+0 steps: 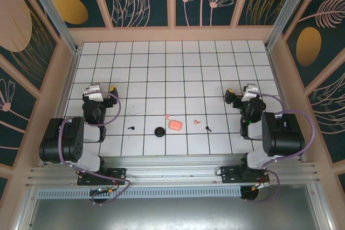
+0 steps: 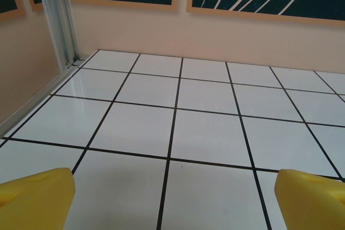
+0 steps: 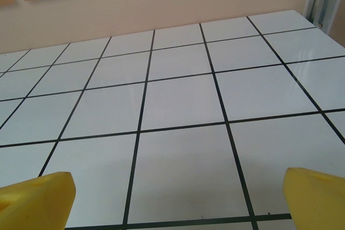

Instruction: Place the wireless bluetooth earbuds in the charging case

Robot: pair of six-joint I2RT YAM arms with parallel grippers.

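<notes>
My yellow fingertips (image 2: pixel 35 200) lie nearest the lens. In each wrist view they occupy the lower left and lower right corners of the frame. The left gripper (image 2: pixel 172 200) and the right gripper (image 3: pixel 175 200) both stand spread wide and hold nothing; bare white tiled floor (image 2: pixel 205 133) shows between the fingers. The task items lie across the lower centre of the top view. From left to right: the first black earbud (image 1: pixel 131 128); a black round disc (image 1: pixel 159 132); the first salmon-pink earbud (image 1: pixel 167 116), just up and left of the salmon-pink charging case (image 1: pixel 174 125); the second salmon-pink earbud (image 1: pixel 197 122), right of the case; the second black earbud (image 1: pixel 208 129). All four earbuds lie on the floor outside the case, well apart from both grippers.
</notes>
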